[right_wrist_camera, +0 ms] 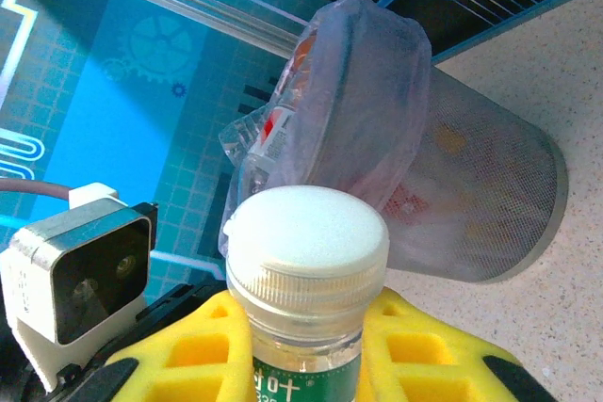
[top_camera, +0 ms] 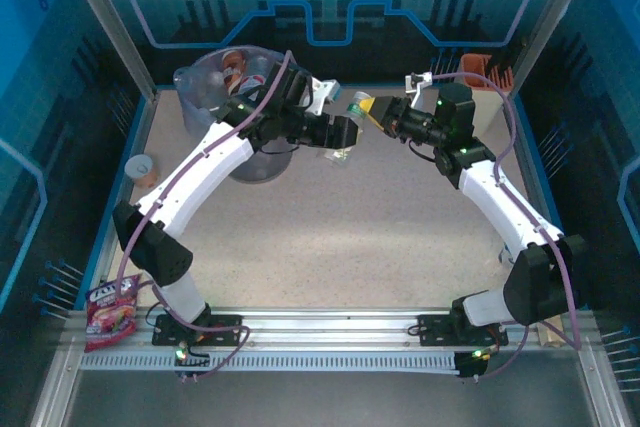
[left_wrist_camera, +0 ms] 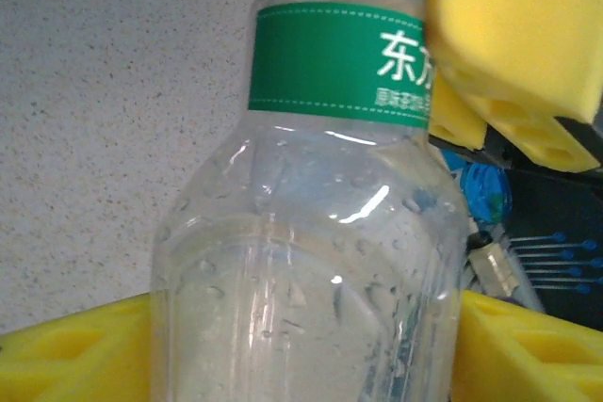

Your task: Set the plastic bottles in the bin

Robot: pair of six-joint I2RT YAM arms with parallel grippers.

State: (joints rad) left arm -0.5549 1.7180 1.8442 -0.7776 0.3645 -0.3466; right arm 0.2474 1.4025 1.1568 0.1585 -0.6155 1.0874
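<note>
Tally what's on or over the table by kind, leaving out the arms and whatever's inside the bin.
Bottle: 1
Bin: 1
Paper cup: 1
Snack packet: 1
Holder: 1
Total: 5

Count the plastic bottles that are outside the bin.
1: a clear, green-labelled bottle, right of the bin, its neck gripped by the right gripper, its body flanked by the left gripper. More bottles sit inside the bin, partly hidden.
</note>
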